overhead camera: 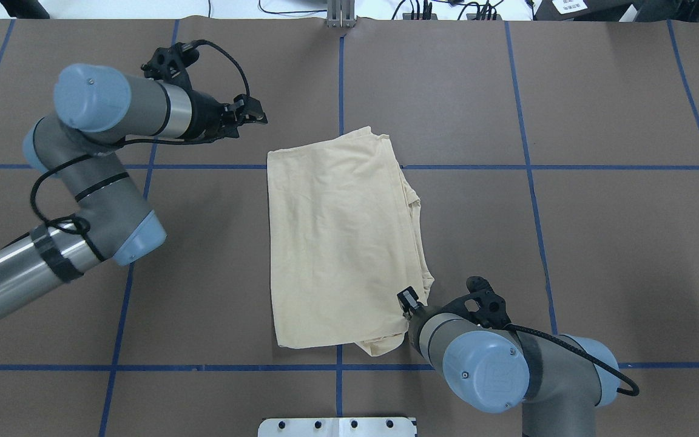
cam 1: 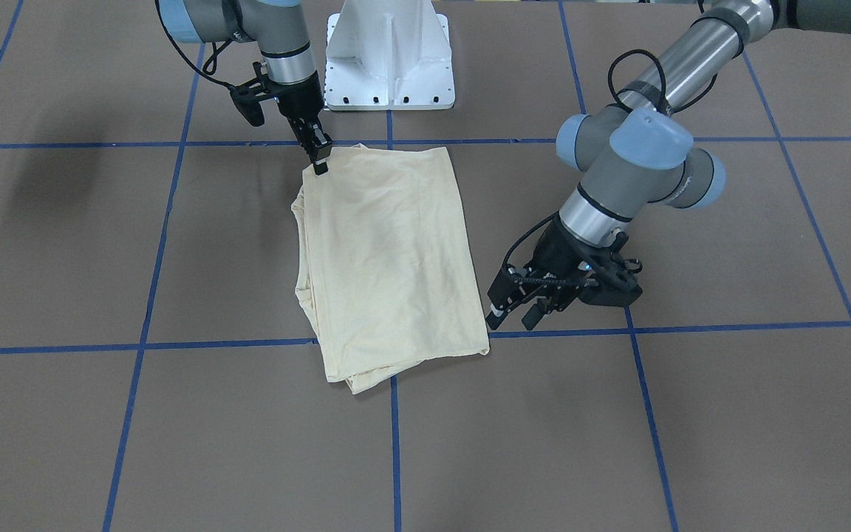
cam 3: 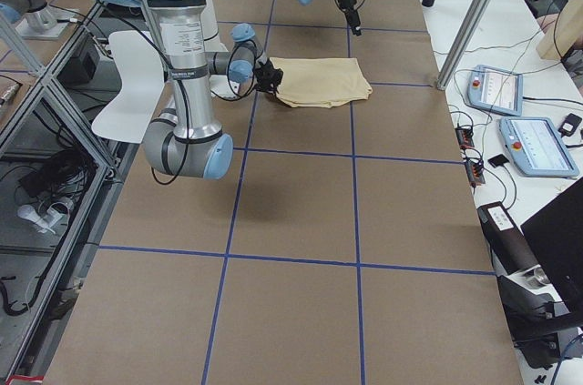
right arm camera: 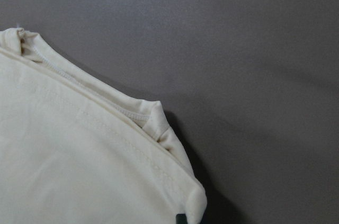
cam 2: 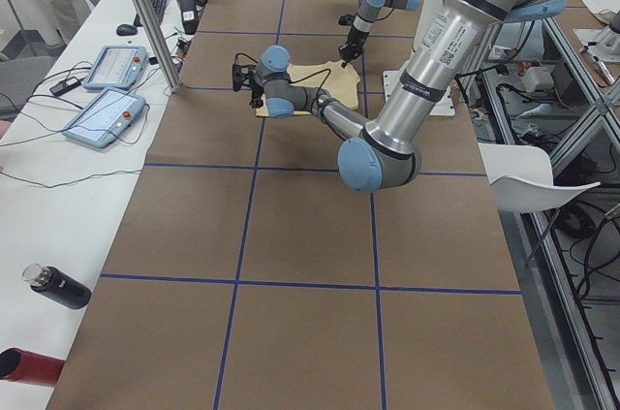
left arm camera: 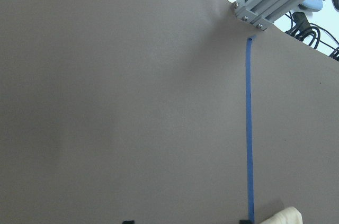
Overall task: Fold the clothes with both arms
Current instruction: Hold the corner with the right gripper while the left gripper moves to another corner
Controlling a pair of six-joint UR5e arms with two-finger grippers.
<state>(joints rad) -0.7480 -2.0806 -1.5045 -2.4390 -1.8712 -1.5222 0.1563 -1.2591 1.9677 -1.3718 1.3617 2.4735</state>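
The left hand (overhead camera: 257,113) is over bare bench (overhead camera: 598,243) with its fingers spread, near the far left corner of the folded cream T-shirt (overhead camera: 337,243) but apart from it. The shirt lies flat mid-bench, covering part of a blue tape line (overhead camera: 477,167). The right hand (overhead camera: 409,300) pinches the shirt's near right corner.

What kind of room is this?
Probably a robotics lab: a left arm and a right arm flank a T-shirt on a table gridded with blue tape, and control tablets lie on a side bench.
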